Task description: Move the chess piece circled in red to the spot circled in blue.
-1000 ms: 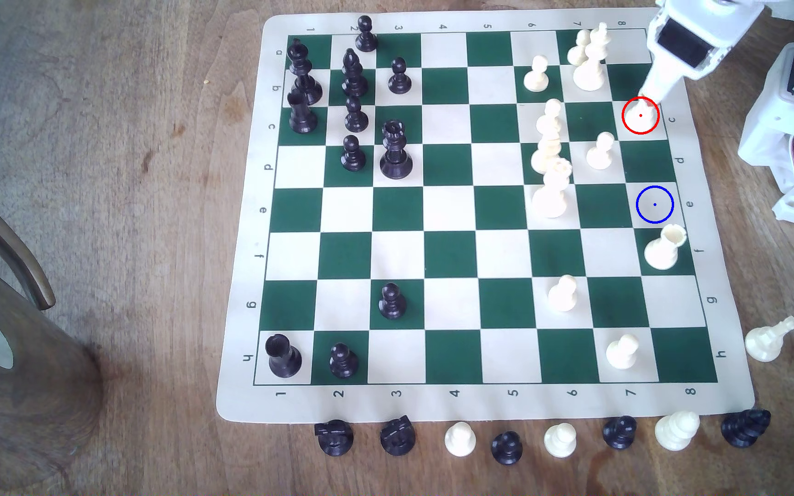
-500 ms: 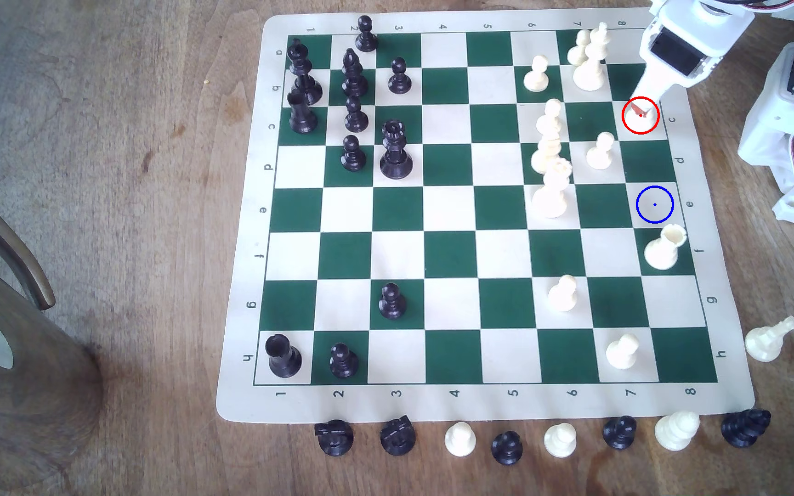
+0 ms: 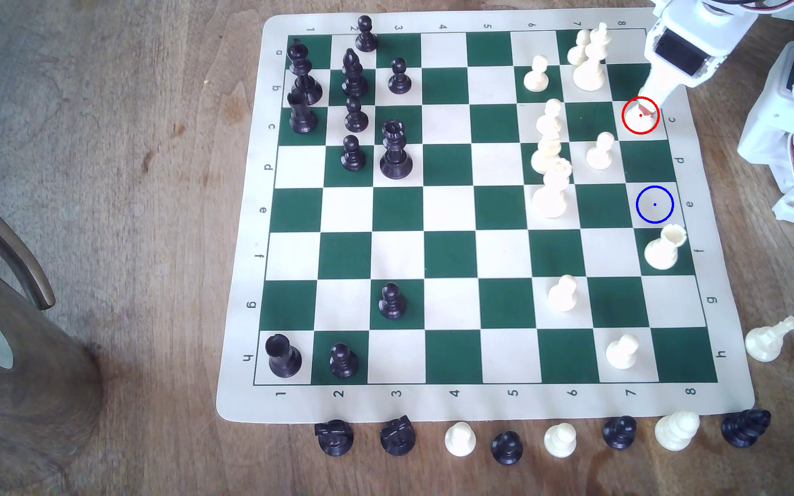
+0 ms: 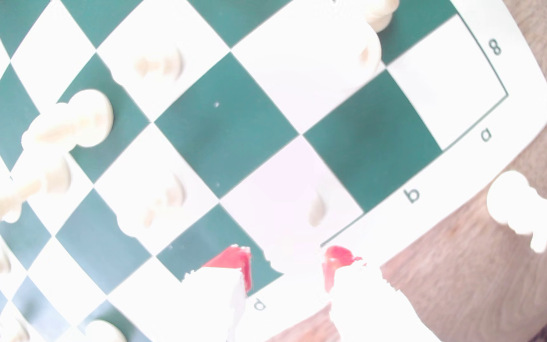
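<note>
A home-like room is showing: a worn wooden table (image 3: 123, 191) is carrying a roll-up chess mat (image 3: 242, 267), shiny metal jug at nine o'clock.

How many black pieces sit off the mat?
5 black pieces. In the exterior view they lie in the row below the mat: first, second, fourth, sixth and eighth from the left.

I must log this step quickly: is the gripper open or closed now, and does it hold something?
Gripper: open, red-tipped fingers apart beside the white rook; nothing looks clamped between them.
</note>
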`<state>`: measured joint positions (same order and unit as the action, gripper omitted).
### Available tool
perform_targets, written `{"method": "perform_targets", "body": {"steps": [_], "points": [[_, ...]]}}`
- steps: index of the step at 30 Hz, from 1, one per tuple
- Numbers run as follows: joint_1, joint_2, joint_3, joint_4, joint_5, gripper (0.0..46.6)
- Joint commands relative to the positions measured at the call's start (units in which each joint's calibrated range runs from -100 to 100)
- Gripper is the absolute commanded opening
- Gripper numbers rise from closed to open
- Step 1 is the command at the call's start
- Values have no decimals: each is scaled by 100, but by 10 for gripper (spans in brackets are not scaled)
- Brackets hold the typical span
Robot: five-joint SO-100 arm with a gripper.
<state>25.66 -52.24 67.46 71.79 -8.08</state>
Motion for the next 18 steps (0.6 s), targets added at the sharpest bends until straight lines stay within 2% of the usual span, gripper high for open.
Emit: {"method": "perform_targets", "body": {"steps": [1, 18], "points": [[27, -132, -38, -54, 68, 113], [214, -107, 552, -898, 166, 117]]}}
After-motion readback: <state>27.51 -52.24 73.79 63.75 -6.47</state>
